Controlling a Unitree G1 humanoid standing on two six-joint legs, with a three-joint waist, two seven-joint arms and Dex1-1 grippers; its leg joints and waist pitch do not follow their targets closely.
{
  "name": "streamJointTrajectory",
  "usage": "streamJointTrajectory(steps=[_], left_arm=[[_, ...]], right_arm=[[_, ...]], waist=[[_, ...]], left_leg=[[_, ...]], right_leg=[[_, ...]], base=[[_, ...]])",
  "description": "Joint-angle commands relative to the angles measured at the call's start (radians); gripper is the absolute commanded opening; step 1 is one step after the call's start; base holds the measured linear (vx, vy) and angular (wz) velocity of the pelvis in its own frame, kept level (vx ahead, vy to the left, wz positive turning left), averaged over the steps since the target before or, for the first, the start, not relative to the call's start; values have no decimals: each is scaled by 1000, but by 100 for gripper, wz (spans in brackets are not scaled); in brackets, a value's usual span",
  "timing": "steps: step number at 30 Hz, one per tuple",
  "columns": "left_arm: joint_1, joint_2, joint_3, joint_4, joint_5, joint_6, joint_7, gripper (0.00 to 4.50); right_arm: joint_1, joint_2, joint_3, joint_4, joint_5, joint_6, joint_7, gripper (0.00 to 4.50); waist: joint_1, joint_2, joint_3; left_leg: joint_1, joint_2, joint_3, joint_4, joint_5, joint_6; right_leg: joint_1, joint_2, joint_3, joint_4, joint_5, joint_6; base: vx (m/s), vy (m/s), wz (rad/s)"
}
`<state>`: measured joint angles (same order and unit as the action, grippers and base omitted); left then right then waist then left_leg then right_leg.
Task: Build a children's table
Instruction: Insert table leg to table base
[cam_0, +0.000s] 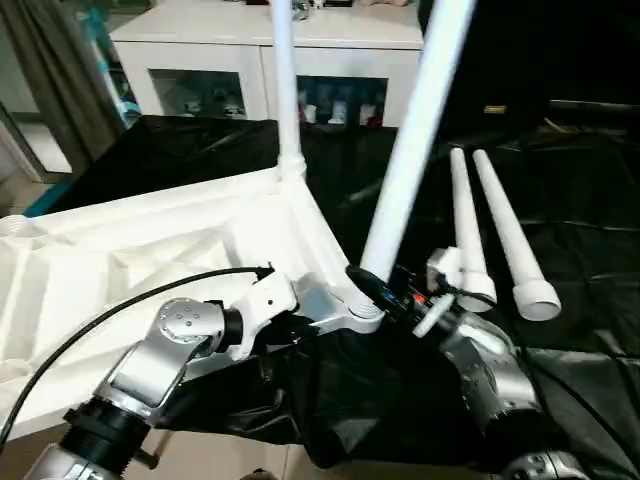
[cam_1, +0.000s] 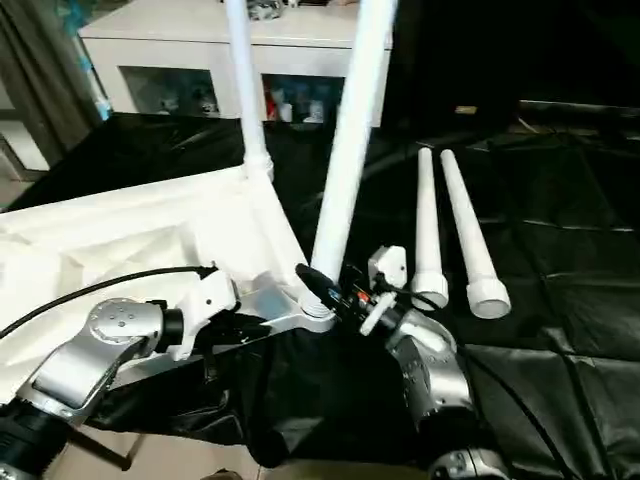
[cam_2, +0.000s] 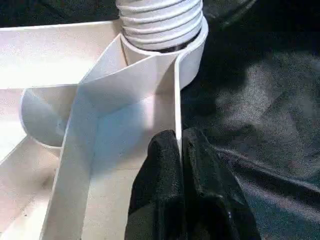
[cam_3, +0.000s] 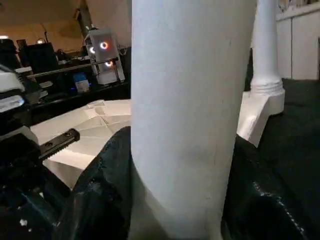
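The white tabletop (cam_0: 150, 240) lies upside down on the black cloth, its ribs facing up. One leg (cam_0: 284, 90) stands upright in the far corner socket. A second leg (cam_0: 415, 140) leans in the near corner socket (cam_2: 190, 55). My right gripper (cam_0: 375, 285) is shut on this leg low down, and its black fingers (cam_3: 107, 165) press on both sides of the tube (cam_3: 190, 100). My left gripper (cam_2: 180, 137) is shut on the tabletop's thin rim wall just beside that socket. Two loose legs (cam_0: 465, 220) (cam_0: 510, 235) lie side by side on the cloth to the right.
A white cabinet with glass fronts (cam_0: 200, 60) stands behind the work table. Black cloth (cam_0: 580, 300) covers the surface and hangs over the near edge. A grey curtain (cam_0: 60, 70) hangs at the far left.
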<state>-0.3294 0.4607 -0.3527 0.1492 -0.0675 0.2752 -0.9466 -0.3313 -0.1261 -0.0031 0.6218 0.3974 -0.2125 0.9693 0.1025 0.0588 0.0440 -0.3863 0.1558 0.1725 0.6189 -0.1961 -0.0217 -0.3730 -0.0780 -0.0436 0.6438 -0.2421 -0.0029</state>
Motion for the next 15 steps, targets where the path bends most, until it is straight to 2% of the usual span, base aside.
streamJointTrajectory(steps=[1,5,7,9,12,15], left_arm=[[-22,16,22,0,6,-22,-1,0],[-24,14,23,7,9,-28,1,0],[-24,15,23,10,9,-32,1,0],[-24,16,23,11,9,-33,1,0],[-26,12,23,17,11,-38,1,0],[-26,11,23,19,12,-41,0,0]], right_arm=[[55,-59,-40,51,-46,9,-27,191],[82,-88,-43,15,-44,4,-14,191],[89,-100,-46,3,-44,3,-13,191],[91,-104,-46,-1,-43,6,-12,191],[71,-128,-19,-34,-67,39,-23,191],[54,-137,-4,-51,-76,65,-27,191]], waist=[[-2,8,-52],[-2,8,-48],[-2,3,-48],[-2,5,-48],[-2,2,-46],[-2,4,-45]], left_leg=[[18,75,-34,-100,-281,12],[20,77,-36,-105,-324,3],[19,78,-35,-105,-316,5],[18,77,-36,-106,-312,9],[18,78,-35,-107,-319,8],[18,78,-36,-108,-319,4]], right_leg=[[28,-79,44,-81,-46,-264],[23,-80,47,-89,-128,-249],[24,-81,48,-91,-131,-243],[22,-80,47,-91,-129,-242],[20,-81,49,-95,-169,-234],[18,-80,49,-96,-178,-227]], base=[[0,0,0],[0,0,0],[0,0,0],[0,0,0],[0,0,0],[0,0,0]])
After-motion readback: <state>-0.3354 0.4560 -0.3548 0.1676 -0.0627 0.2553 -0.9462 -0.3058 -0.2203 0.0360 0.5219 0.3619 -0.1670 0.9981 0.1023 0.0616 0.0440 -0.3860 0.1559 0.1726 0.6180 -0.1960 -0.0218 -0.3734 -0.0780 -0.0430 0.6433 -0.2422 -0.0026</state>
